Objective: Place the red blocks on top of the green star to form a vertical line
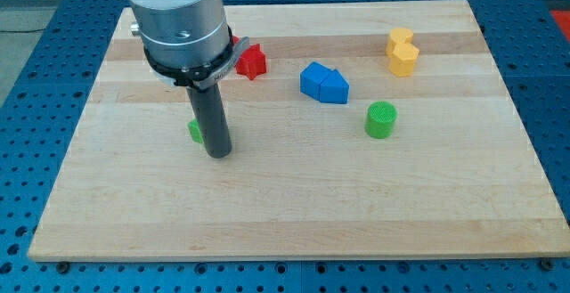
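Note:
My tip (pixel 219 153) rests on the board at the view's left of centre. A green block (pixel 194 132), mostly hidden behind the rod, sits right beside it on its left; its shape cannot be made out. A red star-like block (pixel 252 61) lies above and to the right of the tip, next to the arm's grey body. A sliver of another red piece (pixel 236 42) shows at the edge of that body; the rest is hidden.
Two blue blocks (pixel 324 83) sit together near the centre top. A green cylinder (pixel 380 119) stands to their lower right. Two yellow blocks (pixel 402 51) sit at the upper right. The wooden board (pixel 294 213) ends in blue perforated table all around.

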Available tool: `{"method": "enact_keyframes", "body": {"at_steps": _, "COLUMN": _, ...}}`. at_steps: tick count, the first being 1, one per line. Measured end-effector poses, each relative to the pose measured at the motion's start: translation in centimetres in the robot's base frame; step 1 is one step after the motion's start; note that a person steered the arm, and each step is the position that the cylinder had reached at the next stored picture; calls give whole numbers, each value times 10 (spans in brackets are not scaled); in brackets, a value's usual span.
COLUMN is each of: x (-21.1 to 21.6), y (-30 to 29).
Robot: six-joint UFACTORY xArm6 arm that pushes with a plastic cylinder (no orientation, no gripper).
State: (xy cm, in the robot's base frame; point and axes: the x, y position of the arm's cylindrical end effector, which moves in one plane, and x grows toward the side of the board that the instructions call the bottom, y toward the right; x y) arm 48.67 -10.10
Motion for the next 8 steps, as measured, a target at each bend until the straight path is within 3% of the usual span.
{"method": "enact_keyframes", "body": {"at_steps": 3, "x": -98, "y": 25}}
{"method": "enact_keyframes", "body": {"at_steps": 4, "x": -111, "y": 43}}
{"method": "enact_keyframes", "body": {"at_steps": 6, "x": -93, "y": 109}}
{"method": "enact_keyframes", "body": {"at_steps": 8, "x": -77, "y": 119}}
